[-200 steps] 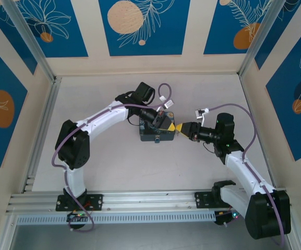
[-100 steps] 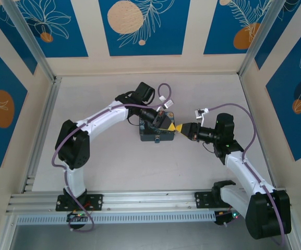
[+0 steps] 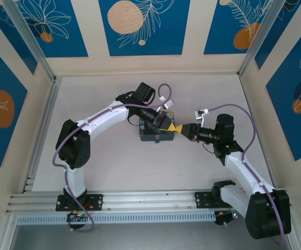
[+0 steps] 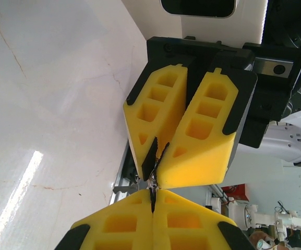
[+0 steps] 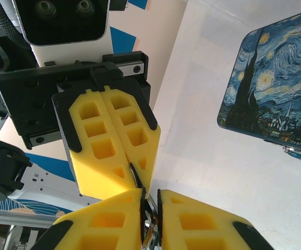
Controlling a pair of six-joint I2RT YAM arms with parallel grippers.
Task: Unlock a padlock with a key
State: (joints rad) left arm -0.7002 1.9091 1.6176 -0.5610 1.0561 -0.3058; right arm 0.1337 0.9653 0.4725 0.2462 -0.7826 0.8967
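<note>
The insertion step was in hand: both grippers met tip to tip just above the right edge of the tin (image 3: 153, 136), well clear of the table (image 3: 113, 161) around it.

The left gripper (image 3: 166, 125), reaching over the tin from its far-left side, had its jaws pressed flush together. A thin dark sliver stuck out of the seam at its tips, which I took for the key (image 5: 135, 179). The right gripper (image 3: 180, 128), coming in from the right of the tin, had its jaws narrow but not touching. A small metallic piece sat in the gap between them, probably the padlock (image 5: 149, 233). Both things were tiny and half hidden by the yellow fingers (image 4: 155, 120), so which gripper held which was a judgement and not a certainty.

In the left wrist view a bit of silvery metal showed exactly where the two sets of tips met. This suggested the key was at the padlock or just touching it. Whether the key had entered the keyhole could not be told.

The next move probably called for a fine, straight push of the key along the line of the keyhole, with the padlock held dead steady. A turn of the wrist about that same line would follow once the key was seated. Any sideways slip could twist the thin key in its pinch or knock it down onto the tin.
</note>
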